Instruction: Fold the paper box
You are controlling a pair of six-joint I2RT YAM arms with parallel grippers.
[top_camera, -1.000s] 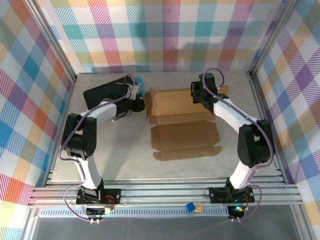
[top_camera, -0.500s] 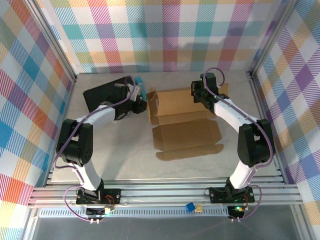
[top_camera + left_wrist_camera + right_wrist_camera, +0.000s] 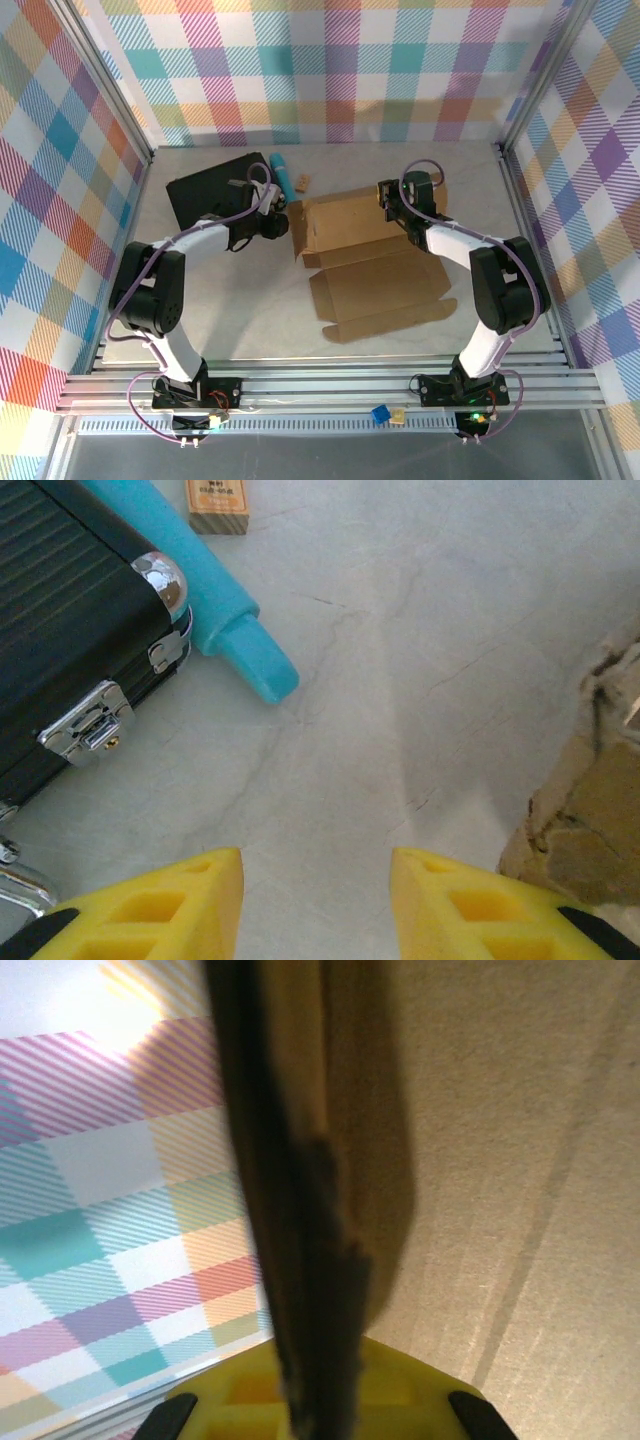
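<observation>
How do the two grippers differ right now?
The left gripper is open and empty; the right gripper is shut on a wall of the paper box. The left is beside the box's left edge, the right on its far side. Both have yellow fingers.

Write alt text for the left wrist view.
The left gripper, yellow-tipped, stands open over the table, holding nothing. A black case with metal latches and a teal tube lie at upper left, a small labelled block at the top edge, and the paper box at right.
</observation>
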